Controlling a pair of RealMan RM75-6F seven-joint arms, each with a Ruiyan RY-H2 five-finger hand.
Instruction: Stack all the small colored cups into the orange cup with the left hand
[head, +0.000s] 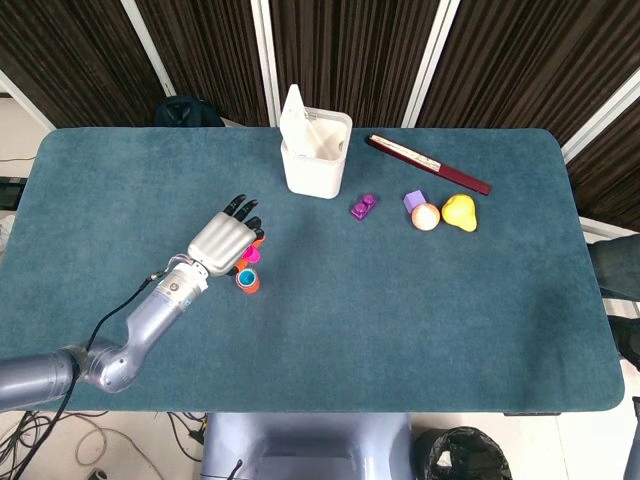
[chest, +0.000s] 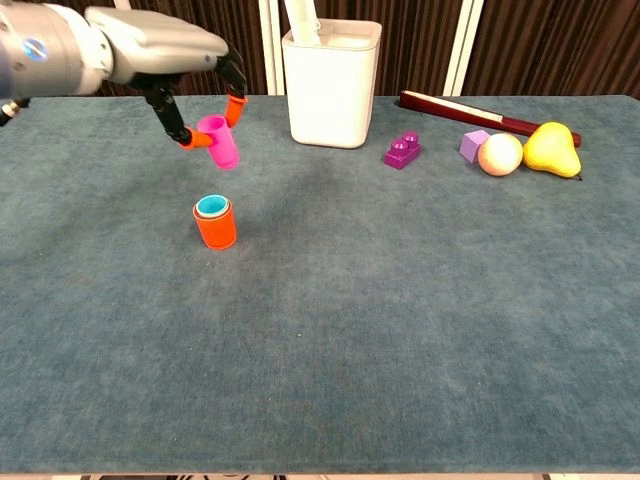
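An orange cup (chest: 215, 223) stands upright on the blue table, with a light blue cup (chest: 211, 206) nested inside it; the head view shows the orange cup (head: 247, 281) beside my hand. My left hand (chest: 165, 50) pinches a small pink cup (chest: 218, 141) between its orange-tipped fingers and holds it in the air, above and slightly behind the orange cup. In the head view my left hand (head: 222, 240) covers most of the pink cup (head: 251, 255). My right hand is not in either view.
A white container (chest: 331, 82) stands behind the cups. To the right lie a purple brick (chest: 401, 151), a dark red stick (chest: 480, 115), a lilac block (chest: 474, 144), a peach ball (chest: 500, 154) and a yellow pear (chest: 553, 149).
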